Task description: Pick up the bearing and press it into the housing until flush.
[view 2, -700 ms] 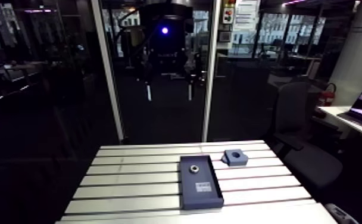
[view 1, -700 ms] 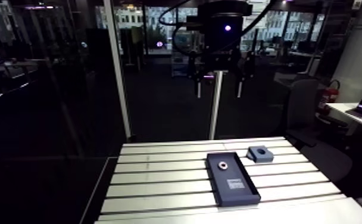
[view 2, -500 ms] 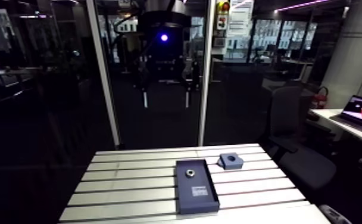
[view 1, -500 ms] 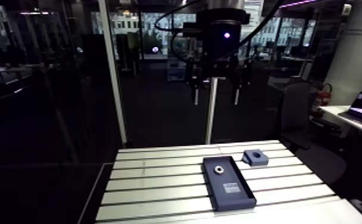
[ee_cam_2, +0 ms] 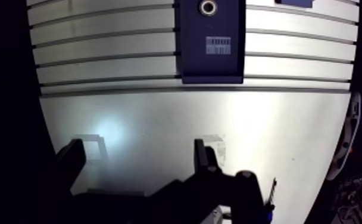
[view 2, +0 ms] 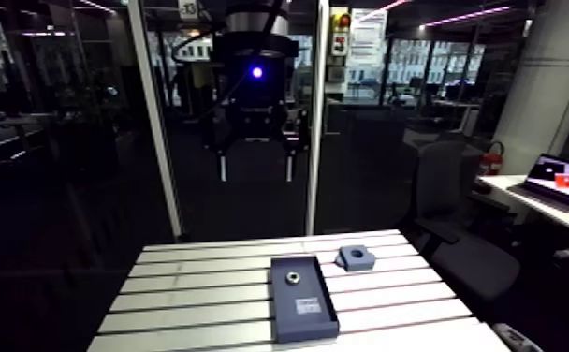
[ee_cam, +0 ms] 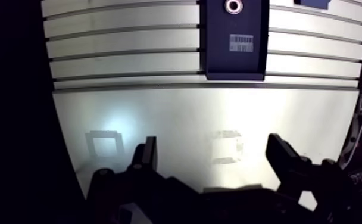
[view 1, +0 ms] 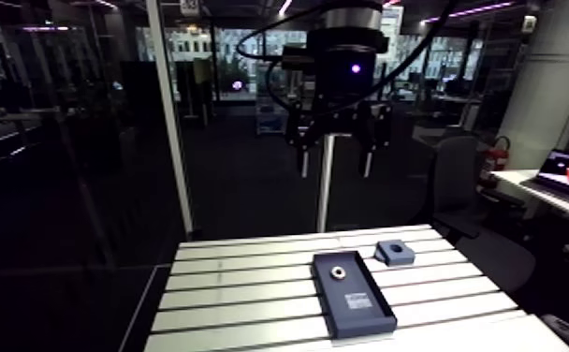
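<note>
Aluminium slots run across the table [view 1: 251,292], on which a dark tray [view 1: 363,314] is laid. The gripper [view 1: 333,170] is held high above, opened wide with nothing grasped. The blue housing [view 1: 394,251] is placed just right of the tray's far end, where the bearing [view 1: 339,273] is seated.

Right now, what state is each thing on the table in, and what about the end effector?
End effector: open, empty, high above the table.
Bearing: lying flat in the tray, not yet picked up.
Tray: flat on the table, holding the bearing at its far end.
Housing: on the table beside the tray, hole facing up, no bearing in it.
</note>
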